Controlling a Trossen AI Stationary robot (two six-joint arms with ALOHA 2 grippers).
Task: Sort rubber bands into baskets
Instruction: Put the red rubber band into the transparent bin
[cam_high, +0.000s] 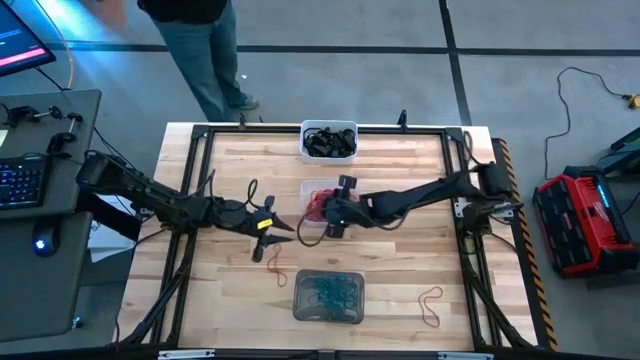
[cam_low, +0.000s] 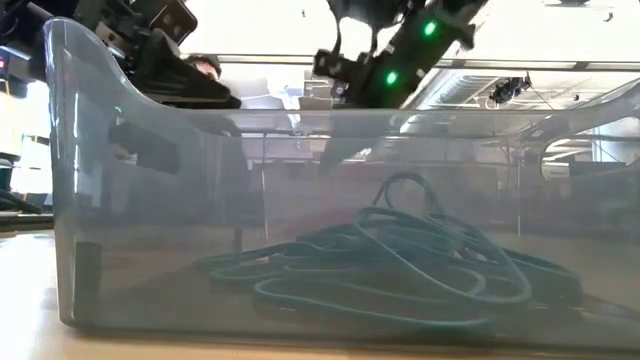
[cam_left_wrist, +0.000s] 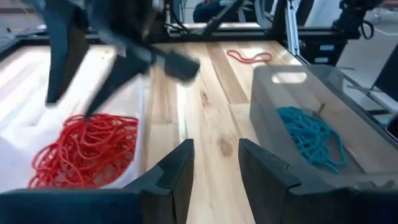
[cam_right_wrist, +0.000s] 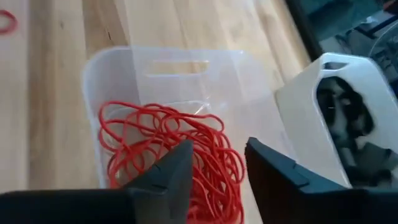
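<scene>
Hovering over the clear basket at the middle of the desk, our right gripper hangs with its fingers spread and nothing between them, directly above the heap of red rubber bands that already lies inside that tub. Our left gripper sits just beside the clear basket on its left flank, fingers likewise parted and empty, pointing across bare wood. Beyond the clear basket, at the desk's far edge, stands the white basket with black bands in it; nearer than the clear basket, by the front edge, the grey basket holds the teal bands. Two red bands are not yet sorted: one loose red band lies close in front of the left gripper, to the left of the grey basket, with its long axis running toward the front edge; another red band lies well apart, to the right of the grey basket. We judge the left arm the nearer to the first, the right arm to the second.
</scene>
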